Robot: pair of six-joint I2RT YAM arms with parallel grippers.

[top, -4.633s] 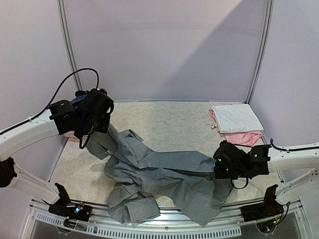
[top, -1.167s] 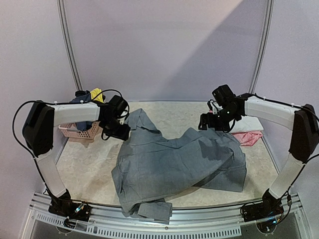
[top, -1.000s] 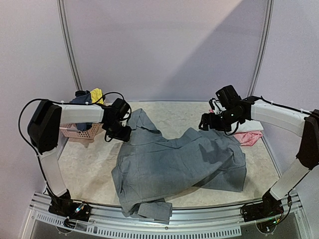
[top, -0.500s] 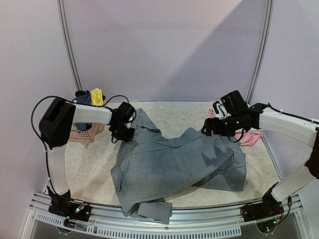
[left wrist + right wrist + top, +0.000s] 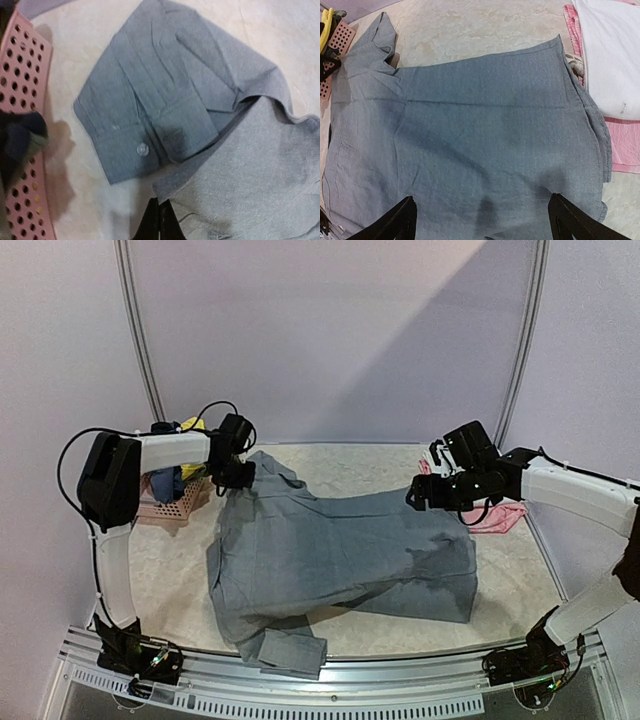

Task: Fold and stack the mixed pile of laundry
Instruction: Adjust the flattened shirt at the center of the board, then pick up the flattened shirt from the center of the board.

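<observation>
A grey garment (image 5: 340,550) lies spread across the middle of the table, one buttoned cuff (image 5: 142,149) folded at its far left corner. My left gripper (image 5: 238,478) sits at that corner beside the basket. Its fingertips (image 5: 161,220) are shut, pinching the grey garment's edge. My right gripper (image 5: 425,495) hovers over the cloth's far right part (image 5: 470,115), open wide, with nothing between its fingers (image 5: 405,212). A folded white piece (image 5: 610,55) lies on a pink piece (image 5: 625,145) at the right. Navy (image 5: 163,480) and yellow (image 5: 190,426) garments sit in the basket.
A pink lattice basket (image 5: 175,500) stands at the far left, its wall (image 5: 20,125) close to my left fingers. The white and pink stack (image 5: 495,518) is partly hidden behind my right arm. A loose grey flap (image 5: 290,650) hangs at the table's front rail.
My left gripper closed on the garment's edge and moved back and left, pulling the cloth flatter and wider. The right gripper opened and moved up and back.
</observation>
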